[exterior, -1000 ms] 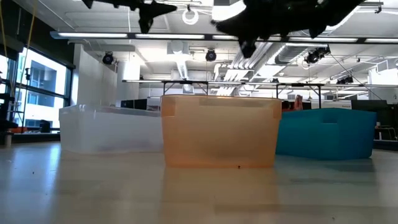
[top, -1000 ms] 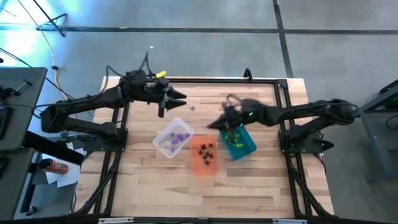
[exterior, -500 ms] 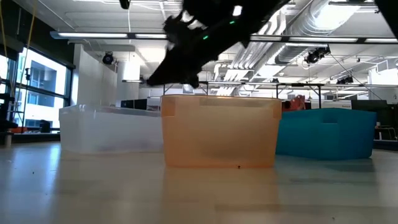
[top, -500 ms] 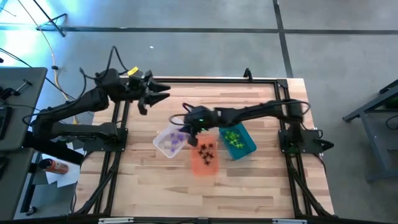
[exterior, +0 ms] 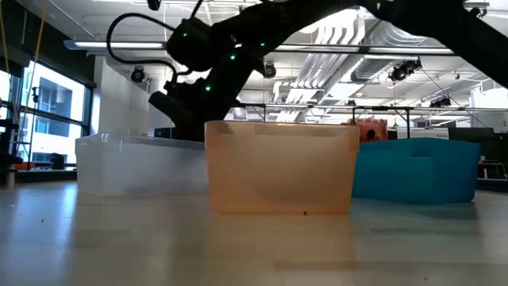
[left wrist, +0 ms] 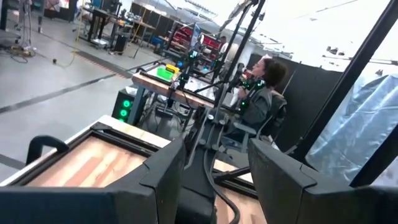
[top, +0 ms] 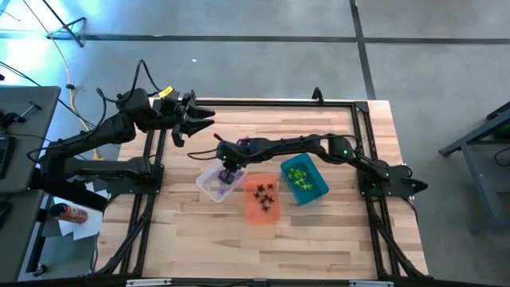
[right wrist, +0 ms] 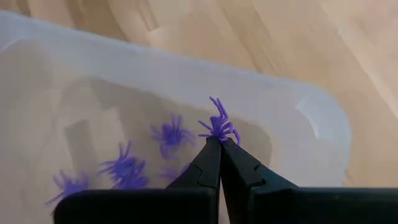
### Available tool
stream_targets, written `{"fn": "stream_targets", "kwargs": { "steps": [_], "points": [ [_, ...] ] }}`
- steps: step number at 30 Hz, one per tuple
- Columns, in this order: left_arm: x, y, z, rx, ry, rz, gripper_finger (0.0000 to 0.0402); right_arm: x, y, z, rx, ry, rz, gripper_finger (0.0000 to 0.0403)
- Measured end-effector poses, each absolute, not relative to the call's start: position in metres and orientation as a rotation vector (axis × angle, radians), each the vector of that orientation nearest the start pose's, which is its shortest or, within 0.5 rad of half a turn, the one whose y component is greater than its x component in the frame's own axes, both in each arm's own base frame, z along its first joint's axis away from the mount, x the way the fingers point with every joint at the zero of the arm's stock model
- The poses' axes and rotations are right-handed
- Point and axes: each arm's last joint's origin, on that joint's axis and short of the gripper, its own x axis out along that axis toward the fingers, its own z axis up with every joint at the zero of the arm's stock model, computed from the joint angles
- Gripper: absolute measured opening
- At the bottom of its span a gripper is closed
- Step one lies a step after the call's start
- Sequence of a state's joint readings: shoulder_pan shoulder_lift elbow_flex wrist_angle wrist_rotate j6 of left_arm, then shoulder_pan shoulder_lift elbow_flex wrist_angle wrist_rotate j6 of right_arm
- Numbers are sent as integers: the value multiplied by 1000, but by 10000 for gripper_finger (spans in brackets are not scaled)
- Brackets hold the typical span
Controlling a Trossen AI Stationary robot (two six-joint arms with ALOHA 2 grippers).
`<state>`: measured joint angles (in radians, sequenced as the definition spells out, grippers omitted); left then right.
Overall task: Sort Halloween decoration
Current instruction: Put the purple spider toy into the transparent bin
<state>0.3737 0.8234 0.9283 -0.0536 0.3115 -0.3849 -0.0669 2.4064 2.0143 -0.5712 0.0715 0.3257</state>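
The right gripper (right wrist: 219,142) has its fingers pressed together on one purple spider (right wrist: 219,125), pinched at the tips and held above the clear bin (right wrist: 311,124). Below it, at least three more purple spiders (right wrist: 169,134) lie on that bin's floor.

From above, three bins sit in a row on the wooden table (top: 335,231): the clear bin (top: 209,189) with purple pieces, just beside it the orange bin (top: 261,211) with black spiders (top: 264,191), and past that the teal bin (top: 315,186) with green spiders (top: 299,175); the black and green ones are too small to count. The right gripper (top: 229,157) hangs over the clear bin's far edge, its arm reaching across from the teal bin's side.

The left gripper (top: 191,126) hovers well away from the clear bin, near the table's far left corner, fingers parted and holding nothing.

Beyond the table lies a workshop with benches, ceiling lights and a seated person (left wrist: 264,93).
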Motion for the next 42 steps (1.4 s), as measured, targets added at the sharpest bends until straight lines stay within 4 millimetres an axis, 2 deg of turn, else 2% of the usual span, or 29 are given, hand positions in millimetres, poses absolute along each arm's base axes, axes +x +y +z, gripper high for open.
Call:
{"fn": "stream_targets", "kwargs": {
  "steps": [7, 14, 17, 24, 29, 33, 35, 37, 39, 42],
  "points": [
    [164, 55, 386, -376, -49, 52, 166, 526, -36, 167, 297, 965, -280, 0],
    [164, 55, 386, -351, -49, 53, 166, 523, -34, 166, 400, 1010, -240, 10],
    [164, 55, 386, -351, -49, 53, 166, 521, -34, 164, 425, 1027, -259, 42],
    [164, 55, 386, -351, -49, 53, 166, 521, -35, 165, 469, 1020, -288, 162],
    [164, 55, 386, -351, -49, 53, 166, 525, -41, 186, 504, 1003, -133, 210],
    [164, 55, 386, -350, -50, 53, 166, 522, -46, 225, 389, 1007, -80, 214],
    [164, 55, 387, -349, -52, 53, 166, 514, -46, 241, 322, 1010, -54, 215],
    [164, 55, 387, -348, -56, 52, 166, 497, -46, 252, 270, 1047, -56, 215],
    [164, 55, 388, -345, -62, 51, 166, 476, -45, 263, 187, 1108, -77, 215],
    [164, 55, 388, -328, -69, 51, 166, 444, -48, 269, 133, 1168, -120, 215]
  ]
}}
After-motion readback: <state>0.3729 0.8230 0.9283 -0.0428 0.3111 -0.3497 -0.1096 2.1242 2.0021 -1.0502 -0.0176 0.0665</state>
